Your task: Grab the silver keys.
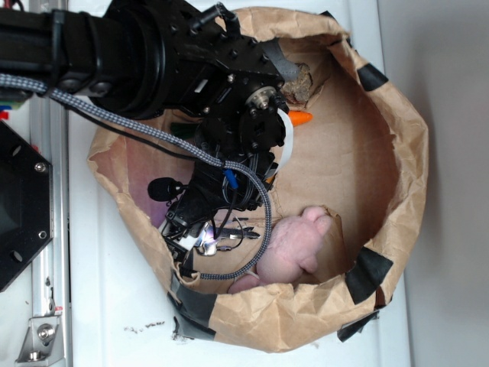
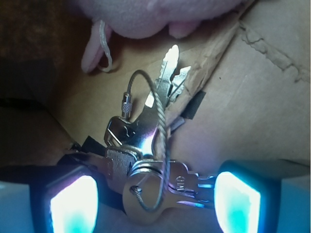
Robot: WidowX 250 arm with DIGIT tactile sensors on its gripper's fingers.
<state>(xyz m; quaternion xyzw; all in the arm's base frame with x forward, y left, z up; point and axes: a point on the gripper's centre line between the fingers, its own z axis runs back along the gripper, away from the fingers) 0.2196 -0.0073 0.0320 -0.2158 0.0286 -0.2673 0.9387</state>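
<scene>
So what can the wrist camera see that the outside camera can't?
Only the wrist view shows the silver keys up close: several flat keys on a thin wire ring, lying between the two glowing fingertips of the open gripper, with a looped white string on the toy. Only the exterior view shows the whole brown paper bag, the robot arm, the orange carrot and the white table. Both show the keys, the pink plush toy beside them, and the bag's brown paper.
</scene>
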